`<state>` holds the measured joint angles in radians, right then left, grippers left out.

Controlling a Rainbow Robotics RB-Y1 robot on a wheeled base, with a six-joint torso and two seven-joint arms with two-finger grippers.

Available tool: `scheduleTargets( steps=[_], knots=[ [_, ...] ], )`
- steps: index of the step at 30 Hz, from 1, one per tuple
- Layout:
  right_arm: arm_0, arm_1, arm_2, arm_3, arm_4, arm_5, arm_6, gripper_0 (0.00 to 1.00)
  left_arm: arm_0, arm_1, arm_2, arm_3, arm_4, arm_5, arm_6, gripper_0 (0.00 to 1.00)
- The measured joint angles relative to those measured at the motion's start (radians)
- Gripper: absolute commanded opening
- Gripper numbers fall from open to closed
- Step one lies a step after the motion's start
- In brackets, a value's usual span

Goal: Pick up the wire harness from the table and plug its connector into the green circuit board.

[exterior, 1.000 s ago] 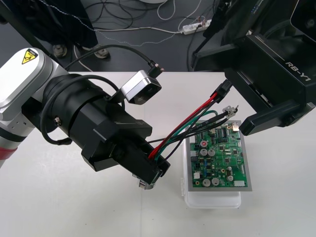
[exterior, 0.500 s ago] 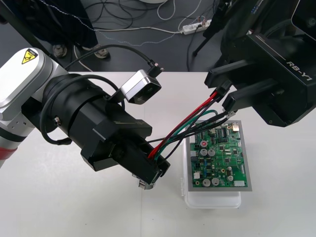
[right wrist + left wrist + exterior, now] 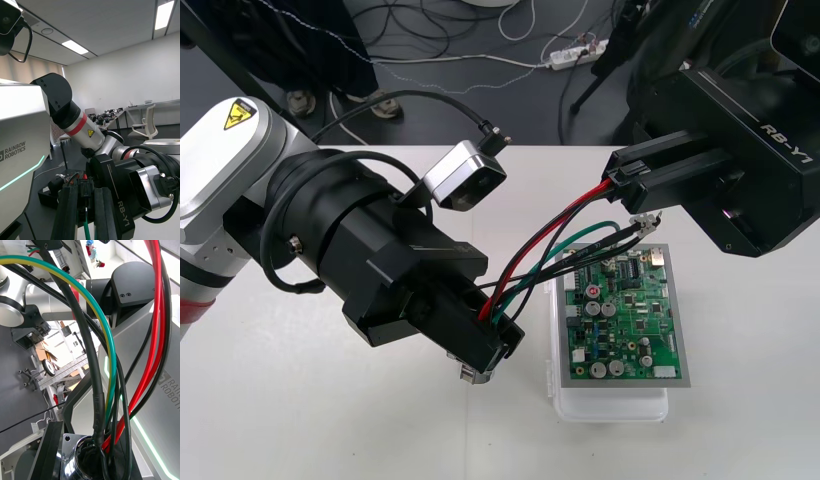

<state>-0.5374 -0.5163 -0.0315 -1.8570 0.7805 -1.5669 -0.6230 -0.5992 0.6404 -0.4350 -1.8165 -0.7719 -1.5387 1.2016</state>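
Note:
The wire harness (image 3: 565, 230) hangs in the air between my two grippers, its red, black and green wires stretched over the table. My left gripper (image 3: 492, 345) is shut on the round socket end (image 3: 84, 461), just left of the green circuit board (image 3: 625, 320) on its white base (image 3: 610, 405). Up past the board's far edge, my right gripper (image 3: 627, 178) is shut on the black plug (image 3: 85, 186), which sits between its two fingers (image 3: 69, 212). A small pale connector (image 3: 645, 224) on thin wires dangles above the board's far edge.
The left arm's bulky black wrist (image 3: 370, 260) and its silver camera (image 3: 467, 176) cover the middle left of the table. Beyond the table's far edge lies dark floor with cables and a power strip (image 3: 575, 52).
My right gripper's fingers have closed from wide apart onto the black plug. The wires have bowed and shifted a little. The left arm has not moved.

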Motion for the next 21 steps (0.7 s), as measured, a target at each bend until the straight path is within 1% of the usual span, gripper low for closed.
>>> scheduleTargets(
  steps=[1, 2, 3, 4, 5, 6, 13, 21],
  knots=[
    [0.0, 0.0, 0.0, 0.0, 0.0, 0.0, 0.0, 0.0, 0.0, 0.0, 0.0, 0.0, 0.0, 0.0, 0.0, 0.0],
    [0.0, 0.0, 0.0, 0.0, 0.0, 0.0, 0.0, 0.0, 0.0, 0.0, 0.0, 0.0, 0.0, 0.0, 0.0, 0.27],
    [0.0, 0.0, 0.0, 0.0, 0.0, 0.0, 0.0, 0.0, 0.0, 0.0, 0.0, 0.0, 0.0, 0.0, 0.0, 0.41],
    [0.0, 0.0, 0.0, 0.0, 0.0, 0.0, 0.0, 0.0, 0.0, 0.0, 0.0, 0.0, 0.001, 0.0, 0.0, 0.78],
    [0.0, 0.0, 0.0, 0.0, 0.0, 0.0, 0.0, 0.0, 0.0, 0.0, 0.0, 0.0, 0.001, 0.0, 0.0, 0.98],
    [0.0, 0.0, 0.0, 0.0, 0.0, 0.0, 0.0, 0.0, 0.0, 0.0, 0.0, 0.0, 0.001, 0.0, 0.0, 1.0],
    [0.0, 0.0, 0.0, 0.0, 0.0, 0.0, 0.0, 0.0, 0.001, 0.0, 0.022, 0.0, -0.003, 0.0, -0.002, 1.0],
    [0.0, 0.0, 0.0, 0.0, 0.0, 0.0, 0.0, 0.0, 0.007, 0.001, 0.187, 0.0, -0.078, 0.0, -0.002, 1.0]
  ],
)
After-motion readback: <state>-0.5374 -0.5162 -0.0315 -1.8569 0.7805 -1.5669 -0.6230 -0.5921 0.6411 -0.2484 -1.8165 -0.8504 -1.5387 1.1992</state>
